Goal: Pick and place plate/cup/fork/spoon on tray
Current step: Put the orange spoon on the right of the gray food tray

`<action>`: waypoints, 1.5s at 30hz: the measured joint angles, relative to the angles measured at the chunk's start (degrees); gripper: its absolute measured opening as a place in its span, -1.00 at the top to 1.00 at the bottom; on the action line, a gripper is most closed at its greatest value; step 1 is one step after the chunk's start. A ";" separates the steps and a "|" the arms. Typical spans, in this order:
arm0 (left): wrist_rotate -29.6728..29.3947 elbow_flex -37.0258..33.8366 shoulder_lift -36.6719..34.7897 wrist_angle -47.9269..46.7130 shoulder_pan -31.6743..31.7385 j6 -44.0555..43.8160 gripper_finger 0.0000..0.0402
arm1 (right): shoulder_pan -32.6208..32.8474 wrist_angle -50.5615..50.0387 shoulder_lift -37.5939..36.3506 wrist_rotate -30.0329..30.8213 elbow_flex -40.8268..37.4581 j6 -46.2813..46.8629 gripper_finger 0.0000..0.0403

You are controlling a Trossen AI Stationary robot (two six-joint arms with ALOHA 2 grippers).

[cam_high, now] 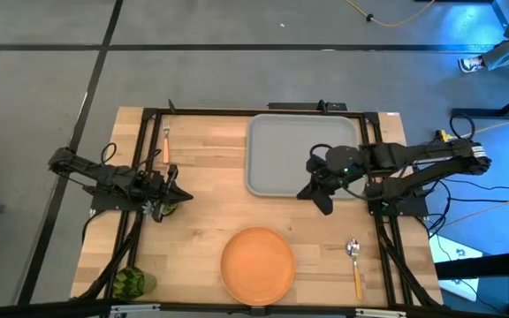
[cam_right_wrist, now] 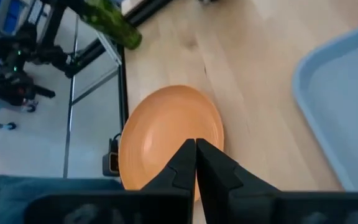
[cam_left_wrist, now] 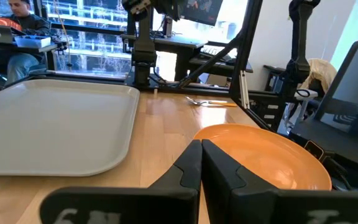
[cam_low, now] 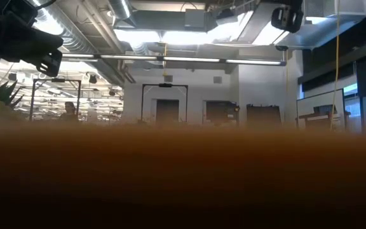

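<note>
The orange plate (cam_high: 257, 265) lies flat near the table's front edge, also in the left wrist view (cam_left_wrist: 266, 155) and the right wrist view (cam_right_wrist: 166, 130). The grey tray (cam_high: 281, 168) lies at the far middle. The spoon (cam_high: 354, 258) lies right of the plate, and the fork (cam_high: 165, 146) lies at the far left. A small green thing, probably the cup (cam_high: 165, 210), sits beside my left gripper (cam_high: 181, 194), which is shut and level. My right gripper (cam_high: 318, 200) hangs shut with nothing in it above the tray's near right corner, slanting down toward the plate.
A spiky green plant (cam_high: 131, 283) stands at the near left corner. Black frame rails (cam_high: 237, 112) run along the table's edges. Bare wood (cam_high: 219, 194) lies between the tray and the plate. The low view is filled below by an orange blur (cam_low: 183, 184).
</note>
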 joint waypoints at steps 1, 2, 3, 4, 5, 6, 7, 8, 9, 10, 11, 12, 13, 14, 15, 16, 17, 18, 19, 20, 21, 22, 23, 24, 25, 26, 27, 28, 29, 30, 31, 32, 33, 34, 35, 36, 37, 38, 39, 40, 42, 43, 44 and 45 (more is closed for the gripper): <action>0.02 0.00 0.01 0.00 0.01 -0.01 1.00 | 0.00 -0.03 0.56 -0.31 0.00 -0.06 0.91; 0.00 0.01 0.02 0.00 0.01 -0.01 1.00 | 0.00 -0.01 1.14 -0.44 0.00 -0.11 0.91; 0.00 -0.01 0.00 0.00 0.02 0.00 1.00 | 0.00 -0.04 1.66 -0.52 0.00 -0.31 0.91; 0.02 0.01 -0.01 0.00 0.00 -0.01 1.00 | 0.00 -0.05 2.24 -0.54 0.00 -0.86 0.91; 0.00 -0.01 0.00 0.00 0.02 0.00 1.00 | 0.00 0.01 2.79 -0.54 0.00 -1.79 0.91; 0.02 0.01 0.00 0.00 0.02 -0.02 1.00 | 0.00 -0.03 3.36 -0.53 0.00 -2.73 0.90; 0.00 0.00 0.00 0.00 0.01 0.01 1.00 | 0.00 -0.01 4.02 -0.54 0.00 -3.26 0.89; 0.00 0.00 0.00 0.00 0.02 -0.02 1.00 | 0.00 -0.03 4.65 -0.46 0.00 -3.86 0.87; 0.01 0.00 0.00 0.00 0.02 -0.02 1.00 | -0.02 -0.06 5.25 0.16 -0.02 -4.70 0.84; 0.01 0.00 0.00 0.00 0.00 0.01 1.00 | -0.02 -0.03 5.72 0.45 -0.02 -5.22 0.82; 0.02 0.01 0.00 0.00 0.01 -0.02 1.00 | -0.02 -0.03 6.13 0.48 -0.02 -6.20 0.81; 0.00 0.01 0.01 0.00 0.00 0.01 1.00 | -0.02 0.05 6.54 0.51 -0.02 -7.00 0.80; 0.00 0.01 0.02 0.00 0.02 -0.02 1.00 | -0.02 0.08 6.83 0.54 -0.02 -8.08 0.80; 0.00 -0.01 0.00 0.00 0.02 -0.02 1.00 | -0.02 0.05 7.12 0.55 -0.02 -9.28 0.81; 0.02 0.00 0.02 0.00 0.01 0.00 1.00 | -0.02 0.09 7.35 0.54 -0.02 -10.35 0.84; 0.02 0.01 0.01 0.00 0.02 -0.01 1.00 | -0.02 0.08 7.53 0.63 -0.02 -11.44 0.88; 0.00 0.00 0.00 0.00 0.02 -0.01 1.00 | -0.02 0.08 7.75 0.81 -0.02 -12.45 0.93; 0.02 0.00 0.02 0.00 0.00 -0.01 1.00 | -0.02 0.10 7.94 0.88 -0.02 -13.22 0.96; 0.00 0.00 0.01 0.00 0.02 0.00 1.00 | -0.02 0.08 8.16 0.92 -0.02 -13.67 0.97; 0.02 0.00 0.01 0.00 0.02 0.01 1.00 | -0.02 0.20 8.36 0.96 -0.02 -13.66 0.97; 0.00 -0.01 0.02 0.01 0.02 0.00 1.00 | -0.02 0.33 8.58 1.28 -0.02 -13.63 0.96; 0.00 0.00 0.02 0.01 0.00 -0.01 1.00 | -0.14 0.37 8.82 1.55 -0.02 -13.69 0.93; 0.02 0.00 0.02 0.00 0.02 -0.01 1.00 | -0.36 0.48 9.15 1.56 -0.02 -13.87 0.90; 0.00 -0.01 0.02 0.00 0.02 0.00 1.00 | -0.55 0.54 9.50 1.56 -0.02 -13.93 0.86; 0.00 0.01 0.02 0.02 0.00 0.01 1.00 | -0.71 0.51 9.88 1.56 -0.02 -13.89 0.82; 0.00 -0.01 0.01 0.00 0.01 -0.01 1.00 | -0.91 0.53 10.30 1.54 -0.02 -13.89 0.78; 0.00 -0.01 -0.01 0.02 0.00 0.00 1.00 | -1.00 0.64 10.78 1.31 -0.02 -13.89 0.75; 0.00 -0.01 0.02 0.00 0.02 0.01 1.00 | -0.98 1.09 11.27 1.06 -0.02 -13.88 0.71; 0.00 -0.01 0.01 0.02 0.01 0.00 1.00 | -0.97 1.72 11.77 0.75 -0.02 -13.82 0.69; 0.02 -0.01 0.00 0.01 0.01 0.01 1.00 | -0.94 2.28 12.36 0.58 -0.02 -13.71 0.66; 0.01 0.01 0.02 0.01 0.01 -0.01 1.00 | -0.93 2.68 12.87 0.50 -0.02 -13.71 0.65; 0.02 0.01 0.02 0.00 0.02 -0.01 1.00 | -0.90 2.99 13.47 0.47 -0.02 -13.71 0.63; 0.01 -0.01 0.01 0.00 0.01 0.00 1.00 | -0.90 3.33 14.06 0.42 -0.02 -13.61 0.63; 0.02 -0.01 0.00 0.02 0.02 -0.02 1.00 | -0.90 3.48 14.56 0.45 -0.03 -13.11 0.63; 0.00 -0.01 0.02 0.02 0.02 0.01 1.00 | -0.92 3.65 15.20 0.46 -0.04 -12.06 0.63; 0.00 -0.01 0.02 0.02 0.02 -0.01 1.00 | -0.94 4.29 15.76 0.46 -0.04 -11.36 0.62; 0.02 -0.01 0.01 0.01 0.02 -0.01 1.00 | -0.94 4.89 16.40 0.46 -0.04 -10.54 0.62; 0.01 -0.01 0.02 0.01 0.00 -0.02 1.00 | -0.94 5.37 17.06 0.47 -0.04 -9.88 0.62; 0.02 -0.01 0.02 0.01 0.02 -0.01 1.00 | -0.86 5.78 17.68 0.46 -0.04 -9.35 0.62; 0.01 0.00 0.00 0.01 0.01 -0.02 1.00 | -0.75 6.07 18.29 0.45 -0.04 -9.38 0.62; 0.02 0.01 0.01 0.00 0.02 0.01 1.00 | -0.43 6.23 19.41 0.44 -0.04 -10.62 0.62; 0.00 -0.01 0.02 0.00 0.00 -0.02 1.00 | -0.23 6.38 19.91 0.20 -0.04 -11.28 0.62; 0.02 0.00 0.01 0.01 0.02 -0.01 1.00 | -0.02 6.44 20.33 -0.33 -0.04 -12.51 0.62; 0.00 0.01 0.02 0.00 0.02 0.00 1.00 | 0.13 6.35 20.71 -1.33 -0.04 -13.99 0.62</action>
